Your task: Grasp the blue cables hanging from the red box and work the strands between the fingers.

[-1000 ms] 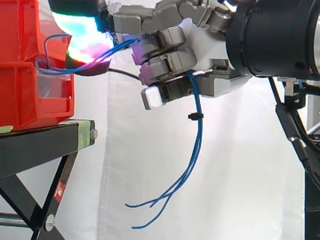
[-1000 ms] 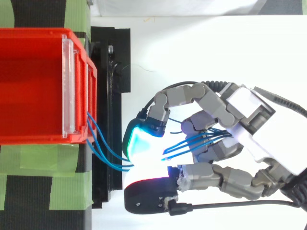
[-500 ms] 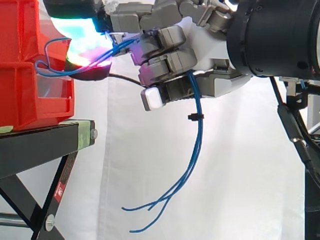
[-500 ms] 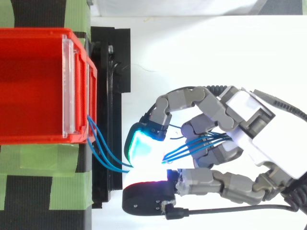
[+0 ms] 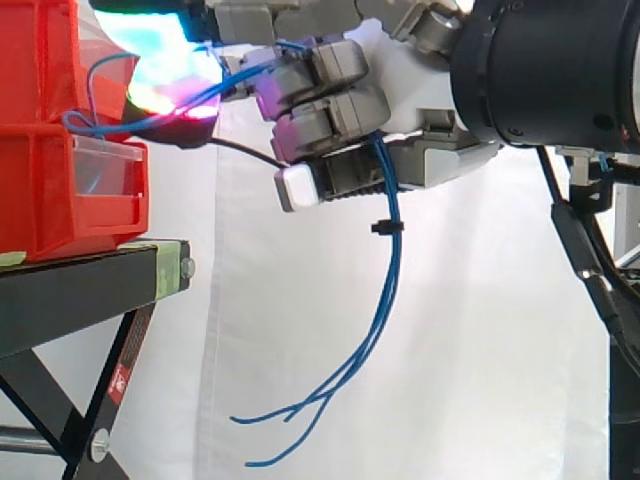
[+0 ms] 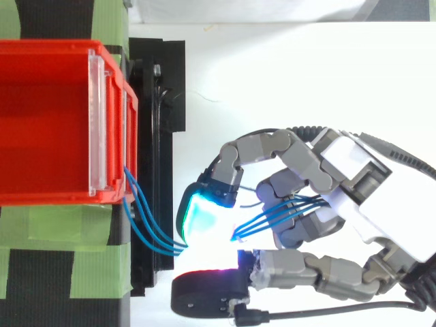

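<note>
Red box (image 5: 40,190): on black stand (image 5: 80,290), at its edge.
Blue cables (image 5: 390,270): from box front through hand, ends dangling.
Hand (image 6: 340,177): fingers curled round cables.

We see plain white fabric curtain (image 5: 480,350) behind, hanging in soft vertical folds, brightly lit. At left we note black metal stand (image 5: 70,300), diagonal braces under its top. From above: light green tape strips (image 6: 61,235) across stand top.

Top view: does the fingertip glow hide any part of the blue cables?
Top view: yes, the blue cables vanish in the white-cyan glare, then reappear inside the robot hand. Side view: they show clearly against the glow.
</note>
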Available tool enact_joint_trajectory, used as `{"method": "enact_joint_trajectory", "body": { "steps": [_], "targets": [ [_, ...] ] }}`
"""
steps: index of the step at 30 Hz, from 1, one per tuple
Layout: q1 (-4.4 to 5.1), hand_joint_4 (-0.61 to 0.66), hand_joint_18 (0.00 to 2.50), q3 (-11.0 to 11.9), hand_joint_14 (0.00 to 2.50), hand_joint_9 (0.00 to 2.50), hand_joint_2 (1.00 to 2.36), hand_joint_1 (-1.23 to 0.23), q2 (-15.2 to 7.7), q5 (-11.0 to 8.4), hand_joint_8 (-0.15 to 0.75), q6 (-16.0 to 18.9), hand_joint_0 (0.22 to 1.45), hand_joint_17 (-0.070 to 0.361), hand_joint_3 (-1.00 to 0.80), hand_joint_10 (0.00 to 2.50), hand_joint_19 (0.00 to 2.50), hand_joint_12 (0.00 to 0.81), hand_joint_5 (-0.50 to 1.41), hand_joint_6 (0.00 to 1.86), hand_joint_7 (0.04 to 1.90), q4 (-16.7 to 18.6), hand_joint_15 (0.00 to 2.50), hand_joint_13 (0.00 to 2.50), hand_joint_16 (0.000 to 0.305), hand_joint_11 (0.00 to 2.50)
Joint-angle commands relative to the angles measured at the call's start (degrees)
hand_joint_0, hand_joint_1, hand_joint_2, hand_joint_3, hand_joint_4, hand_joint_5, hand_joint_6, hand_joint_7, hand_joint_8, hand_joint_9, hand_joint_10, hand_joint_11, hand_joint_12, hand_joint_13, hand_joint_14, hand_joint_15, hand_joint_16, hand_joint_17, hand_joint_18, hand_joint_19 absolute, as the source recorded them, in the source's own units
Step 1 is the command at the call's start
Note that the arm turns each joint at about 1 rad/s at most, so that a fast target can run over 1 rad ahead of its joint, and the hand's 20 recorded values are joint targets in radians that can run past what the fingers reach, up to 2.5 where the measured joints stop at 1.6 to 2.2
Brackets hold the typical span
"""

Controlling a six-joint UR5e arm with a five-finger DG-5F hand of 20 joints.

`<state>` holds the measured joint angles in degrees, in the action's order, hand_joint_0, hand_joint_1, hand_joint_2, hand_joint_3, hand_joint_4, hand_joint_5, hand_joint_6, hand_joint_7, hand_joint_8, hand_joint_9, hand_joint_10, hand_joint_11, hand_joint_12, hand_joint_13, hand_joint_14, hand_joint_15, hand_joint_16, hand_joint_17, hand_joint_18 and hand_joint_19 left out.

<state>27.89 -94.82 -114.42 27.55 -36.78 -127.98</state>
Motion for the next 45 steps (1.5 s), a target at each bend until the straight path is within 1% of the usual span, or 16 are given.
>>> {"method": "enact_joint_trajectory", "body": {
  "steps": [1,4,5,8,10,13,20,21,22,24,27,31,38,40,43,45],
  "targets": [
    [0.06,0.40,2.04,0.08,2.50,1.56,1.26,-0.61,-0.01,-0.04,0.369,1.89,0.76,0.149,-0.04,2.50,0.79,0.537,0.14,1.30,1.17,2.39,1.57,1.76,0.198,2.50],
    [-0.02,0.41,2.04,-0.01,2.50,1.56,1.27,-0.61,-0.01,-0.04,0.369,3.64,0.76,0.149,-0.04,2.50,0.79,0.537,0.14,1.30,1.18,2.83,1.57,1.76,0.198,2.50],
    [0.06,0.40,2.04,0.08,2.50,1.56,1.27,-0.61,-0.01,-0.04,0.369,5.31,0.76,0.149,-0.04,2.50,0.79,0.537,0.14,1.29,1.18,2.74,1.57,1.76,0.198,2.50],
    [0.06,0.40,2.04,-0.01,2.50,1.56,1.27,-0.61,-0.01,-0.04,0.369,7.34,0.76,0.149,-0.04,2.50,0.79,0.537,0.15,1.29,1.17,2.65,1.57,1.76,0.198,2.50],
    [-0.02,0.40,2.04,-0.01,2.50,1.56,1.26,-0.61,-0.01,-0.04,0.369,9.27,0.76,0.149,-0.03,2.50,0.79,0.537,0.15,1.28,1.17,1.86,1.57,1.76,0.198,2.50],
    [0.06,0.40,2.04,-0.01,2.50,1.56,1.25,-0.62,-0.01,-0.04,0.369,9.97,0.77,0.149,-0.03,2.50,0.79,0.537,0.15,1.28,1.16,0.81,1.57,1.76,0.198,2.50],
    [0.06,0.39,2.04,-0.01,2.50,1.56,1.22,-0.62,-0.01,-0.04,0.369,9.97,0.78,0.149,0.01,2.50,0.79,0.537,0.15,1.27,1.17,-0.60,1.57,1.76,0.198,2.50],
    [0.06,0.39,2.04,-0.01,2.50,1.56,1.22,-0.62,-0.01,-0.04,0.369,10.50,0.78,0.149,0.01,2.50,0.79,0.537,0.15,1.28,1.16,-1.22,1.57,1.76,0.198,2.50],
    [0.33,0.39,2.04,-0.01,2.50,1.56,1.22,-0.62,-0.01,-0.04,0.369,10.85,0.78,0.149,0.00,2.50,0.79,0.537,0.15,1.27,1.16,-1.66,1.57,1.76,0.198,2.50],
    [0.42,0.39,2.04,-0.01,2.50,1.56,1.20,-0.63,-0.01,0.14,0.369,11.47,0.78,0.149,0.01,2.50,0.79,0.537,0.14,1.27,1.16,-2.18,1.57,1.76,0.198,2.50],
    [0.85,0.39,2.04,-0.01,2.50,1.56,1.20,-0.63,-0.10,0.22,0.369,11.73,0.78,0.149,0.01,2.50,0.79,0.537,0.15,1.27,1.17,-2.89,1.57,1.76,0.198,2.50],
    [1.21,0.39,2.04,-0.01,2.50,1.56,1.19,-0.63,-0.19,-0.04,0.369,11.64,0.79,0.149,0.03,2.50,0.79,0.537,0.15,1.27,1.16,-3.06,1.57,1.76,0.198,2.50],
    [2.09,0.39,2.04,-0.01,2.50,1.56,1.17,-0.63,-0.19,0.22,0.369,12.52,0.80,0.149,0.03,2.50,0.79,0.537,0.14,1.27,1.15,-3.06,1.57,1.76,0.198,2.50],
    [2.26,0.39,2.04,-0.01,2.50,1.56,1.16,-0.64,-0.89,0.22,0.369,12.78,0.80,0.149,0.03,2.50,0.79,0.537,0.14,1.27,1.16,-3.06,1.57,1.76,0.198,2.50],
    [2.35,0.40,2.04,-0.01,2.50,1.56,1.15,-0.64,-2.04,0.66,0.369,15.51,0.80,0.149,0.04,2.50,0.79,0.537,0.14,1.26,1.15,-2.97,1.57,1.76,0.198,2.50],
    [2.44,0.40,2.04,-0.01,2.50,1.56,1.14,-0.64,-2.74,1.45,0.369,19.20,0.81,0.149,0.04,2.50,0.79,0.537,0.14,1.26,1.15,-2.89,1.57,1.76,0.198,2.50]
  ]
}}
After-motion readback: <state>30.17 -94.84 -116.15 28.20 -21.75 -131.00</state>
